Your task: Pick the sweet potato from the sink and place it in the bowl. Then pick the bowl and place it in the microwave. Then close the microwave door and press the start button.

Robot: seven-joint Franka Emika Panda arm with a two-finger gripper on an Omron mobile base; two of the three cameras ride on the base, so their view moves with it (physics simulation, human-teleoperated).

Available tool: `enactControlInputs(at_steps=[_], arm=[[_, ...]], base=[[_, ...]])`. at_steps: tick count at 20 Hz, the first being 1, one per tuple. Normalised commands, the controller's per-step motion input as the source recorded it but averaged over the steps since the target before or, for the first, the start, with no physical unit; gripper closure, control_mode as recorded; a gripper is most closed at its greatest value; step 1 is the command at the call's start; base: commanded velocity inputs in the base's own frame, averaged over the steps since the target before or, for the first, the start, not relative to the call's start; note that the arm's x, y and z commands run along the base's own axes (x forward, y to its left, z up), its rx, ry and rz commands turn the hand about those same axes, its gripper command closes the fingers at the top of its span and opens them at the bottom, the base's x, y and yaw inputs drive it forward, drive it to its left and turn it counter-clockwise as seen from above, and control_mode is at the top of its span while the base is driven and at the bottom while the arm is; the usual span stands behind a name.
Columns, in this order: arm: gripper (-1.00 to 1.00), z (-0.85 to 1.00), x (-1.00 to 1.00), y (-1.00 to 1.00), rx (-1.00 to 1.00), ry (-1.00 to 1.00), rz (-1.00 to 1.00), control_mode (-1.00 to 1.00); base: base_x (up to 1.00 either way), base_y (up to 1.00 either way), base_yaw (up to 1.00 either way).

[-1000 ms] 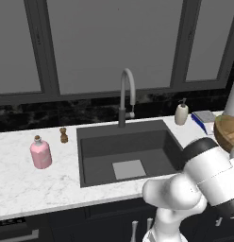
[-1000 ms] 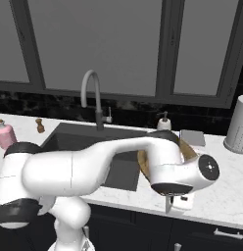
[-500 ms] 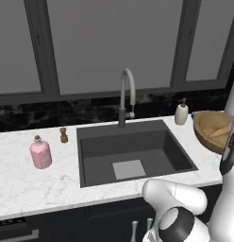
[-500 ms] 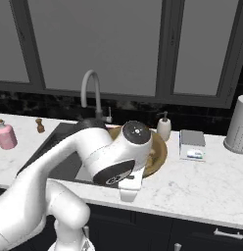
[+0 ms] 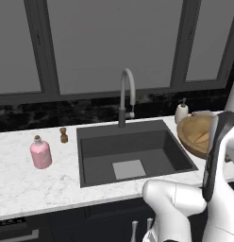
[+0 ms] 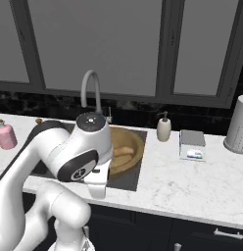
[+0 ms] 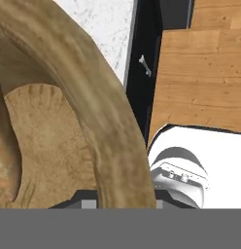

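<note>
Item: round, wide, light-brown wooden bowl [image 6: 124,149], held at its rim by your fingers [image 7: 123,197], which stand well apart across the wall; the rim runs up and away from them in the hand view. Contents: small orange-brown sweet potato [image 6: 121,150] lying inside. Position: lifted beside the dark grey sink [image 5: 133,151], over the white marble bench [image 6: 192,179]. The microwave's direction cannot be told.
</note>
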Motion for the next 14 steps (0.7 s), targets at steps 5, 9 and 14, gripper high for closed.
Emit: enactControlInputs(at_steps=[5, 9, 14], arm=[[1.0, -0.05, -0.3, 0.0, 0.01, 0.0, 0.04, 1.0], [1.0, 0.0, 0.0, 0.0, 0.0, 0.0, 0.0, 1.0], [1.0, 0.0, 0.0, 0.0, 0.0, 0.0, 0.0, 1.0]], base=[[-0.2, 0.0, 0.01], [-1.0, 0.25, 0.08], [-0.86, 0.92, 0.25]])
